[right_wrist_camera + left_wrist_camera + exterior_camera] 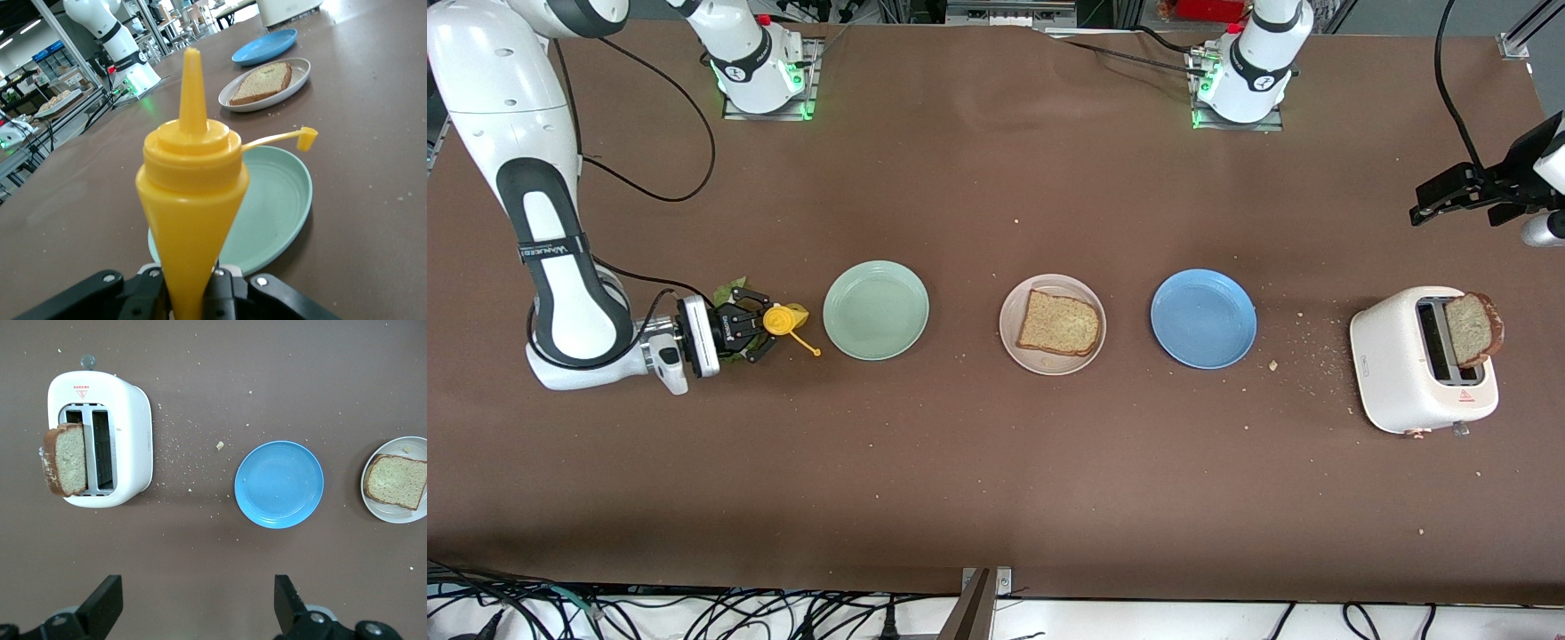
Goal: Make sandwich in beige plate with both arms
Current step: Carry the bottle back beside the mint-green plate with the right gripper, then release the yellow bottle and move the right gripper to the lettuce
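Observation:
The beige plate (1054, 364) sits mid-table with one brown bread slice (1058, 323) on it. A second slice (1472, 329) stands up out of the white toaster (1400, 356) at the left arm's end. A green lettuce leaf (727, 291) lies on the table beside my right gripper, partly hidden by it. My right gripper (760, 324) is shut on an upright yellow squeeze bottle (192, 200) next to the mint-green plate (876, 309). My left gripper (197, 607) is open and empty, up over the table near the toaster (127, 440).
A blue plate (1203, 318) lies between the beige plate and the toaster. Crumbs are scattered between the blue plate and the toaster. The bottle's tethered cap (815, 353) hangs toward the mint-green plate. Cables run along the table edge nearest the front camera.

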Controlling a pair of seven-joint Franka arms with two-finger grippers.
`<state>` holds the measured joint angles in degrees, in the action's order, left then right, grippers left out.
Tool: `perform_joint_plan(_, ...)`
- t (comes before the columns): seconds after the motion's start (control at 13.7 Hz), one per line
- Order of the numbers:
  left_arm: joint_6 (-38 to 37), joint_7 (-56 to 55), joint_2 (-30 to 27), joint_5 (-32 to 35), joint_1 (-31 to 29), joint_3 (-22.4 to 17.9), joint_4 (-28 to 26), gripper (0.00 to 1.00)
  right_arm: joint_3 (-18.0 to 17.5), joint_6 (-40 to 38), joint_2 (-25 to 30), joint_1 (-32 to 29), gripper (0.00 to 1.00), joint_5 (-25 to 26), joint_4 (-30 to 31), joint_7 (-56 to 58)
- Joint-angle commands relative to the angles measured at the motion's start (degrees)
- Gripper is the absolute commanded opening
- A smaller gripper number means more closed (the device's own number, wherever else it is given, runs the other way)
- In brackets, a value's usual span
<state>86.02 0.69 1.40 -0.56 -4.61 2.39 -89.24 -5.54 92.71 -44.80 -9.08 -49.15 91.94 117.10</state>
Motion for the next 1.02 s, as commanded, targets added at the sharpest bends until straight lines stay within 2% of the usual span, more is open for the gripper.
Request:
perform_joint_plan(0.0, -0.24, -0.34, 0.45, -1.11, -0.32, 0.16, 1.08, 1.00, -0.09, -1.83, -0.20, -0.33, 0.14, -1.48, -0.18, 6.02)
perform_joint_plan(0.51, -0.24, -0.34, 0.45, -1.11, -0.23, 0.16, 1.26, 1.00, 1.23, -1.65, -2.49, -0.24, 0.15, -1.30, -0.54, 14.37)
perform_joint_plan(0.73, -0.24, -0.25, 0.45, -1.11, -0.23, 0.16, 1.26, 1.00, 1.50, -1.39, -3.98, -0.24, 0.15, -2.70, -0.62, 17.54)
perform_joint_plan(0.95, -0.24, -0.25, 0.45, -1.11, -0.23, 0.16, 1.26, 1.00, 1.67, -1.13, -4.51, -0.15, 0.22, -3.14, -0.62, 18.87)
